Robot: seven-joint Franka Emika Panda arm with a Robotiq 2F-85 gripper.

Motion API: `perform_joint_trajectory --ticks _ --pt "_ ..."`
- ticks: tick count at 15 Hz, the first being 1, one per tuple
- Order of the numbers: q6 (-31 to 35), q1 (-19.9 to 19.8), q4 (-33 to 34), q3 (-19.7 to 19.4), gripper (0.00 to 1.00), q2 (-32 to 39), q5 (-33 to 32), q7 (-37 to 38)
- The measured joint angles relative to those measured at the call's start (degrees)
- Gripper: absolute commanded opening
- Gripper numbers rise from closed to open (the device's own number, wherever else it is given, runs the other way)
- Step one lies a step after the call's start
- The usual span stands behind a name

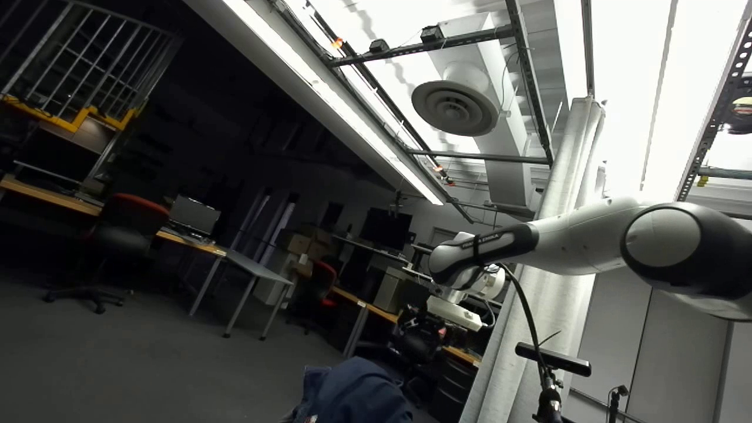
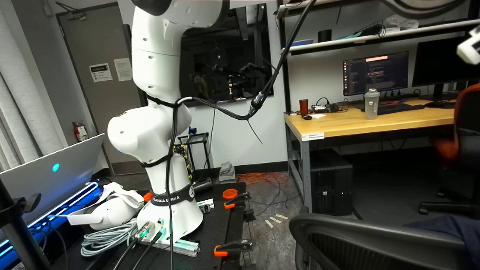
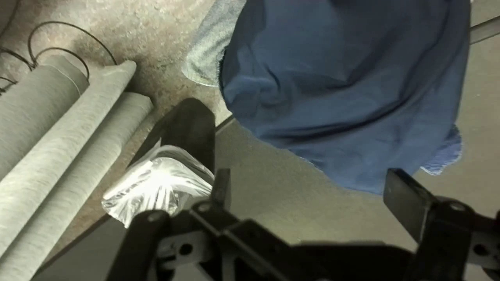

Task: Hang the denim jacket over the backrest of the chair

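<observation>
The dark blue denim jacket (image 3: 343, 86) fills the upper right of the wrist view, bunched and rounded, with a frayed lower edge. It shows at the bottom of an exterior view (image 1: 358, 393), and at the right edge of an exterior view (image 2: 446, 230) against the chair. The black chair backrest (image 2: 360, 232) is at the lower right there; the right end is partly behind cloth. What supports the jacket is hidden. My gripper (image 3: 308, 187) is open and empty, its fingers wide apart. In the wrist view the jacket's lower edge reaches the right fingertip; I cannot tell whether they touch.
Grey curtain folds (image 3: 58, 132) and a bin with a clear plastic liner (image 3: 160, 183) are on the left of the wrist view. A camera on a stand (image 1: 552, 358) is below the arm. A wooden desk (image 2: 348, 125) stands behind the chair. Clamps (image 2: 232, 247) line the robot's table.
</observation>
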Motion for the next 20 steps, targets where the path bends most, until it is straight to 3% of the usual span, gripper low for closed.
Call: perform_joint_trajectory --ticks 4,9,20 --pt "5.67 3.15 -9.66 0.95 1.00 -8.60 0.00 -4.03" --pt "8.75 4.33 -17.18 1.72 1.00 -14.73 0.00 -8.62" --pt "9.60 4.44 -22.13 1.90 1.00 -18.72 0.00 -11.89"
